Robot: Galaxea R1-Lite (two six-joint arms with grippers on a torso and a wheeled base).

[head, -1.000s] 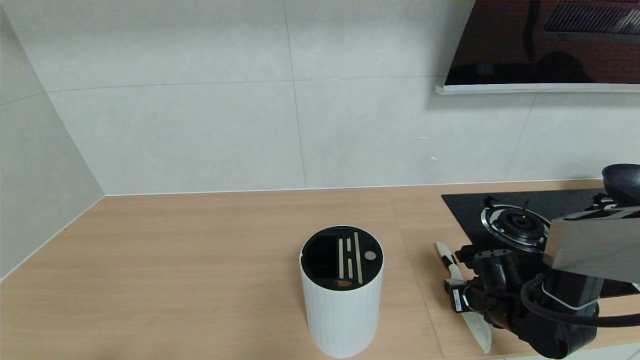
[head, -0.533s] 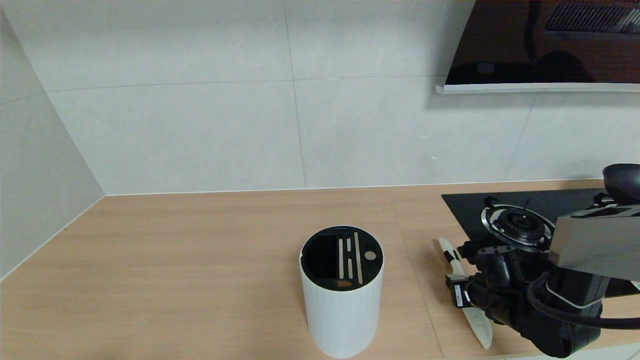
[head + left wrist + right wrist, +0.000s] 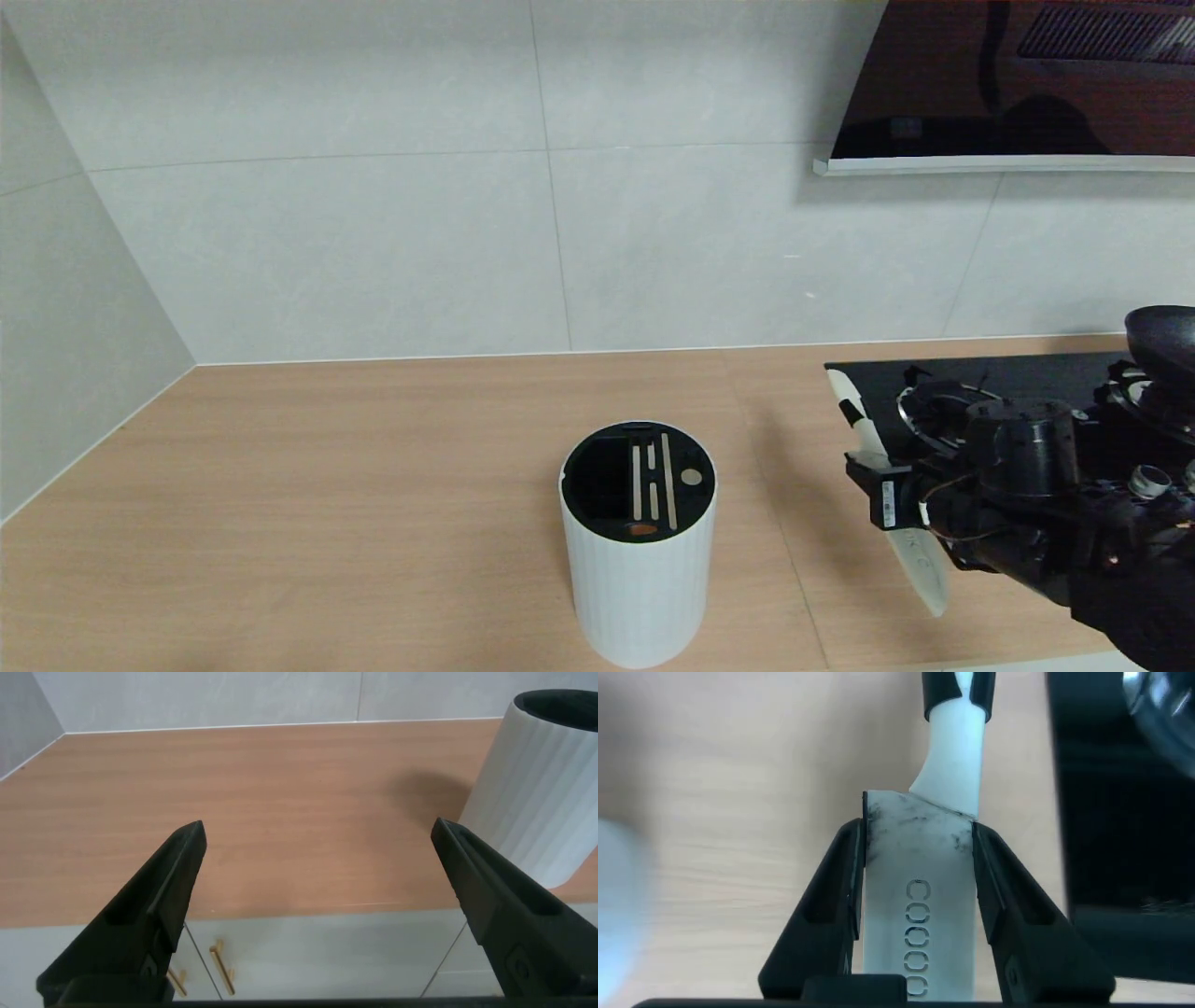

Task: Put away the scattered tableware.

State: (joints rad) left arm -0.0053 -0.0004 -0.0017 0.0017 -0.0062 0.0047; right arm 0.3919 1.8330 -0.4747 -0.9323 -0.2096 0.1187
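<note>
The white knife with black handle bands point(image 3: 920, 560) is gripped by its blade in the right jaws, above the tabletop's point(image 3: 373, 467) right edge. The left jaws are open. The knife could be dropped, because its blade is smooth.

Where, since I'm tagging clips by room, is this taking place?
Most likely a home kitchen: a gas burner on a black hob, a range hood above it, and a wood-look countertop against tiled walls.

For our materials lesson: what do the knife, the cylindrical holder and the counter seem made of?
Knife: matte white blade, smudged grey, probably ceramic or coated. Holder: ribbed matte white shell, black slotted top, likely plastic. Counter: pale wood grain, matte, possibly laminate.
</note>
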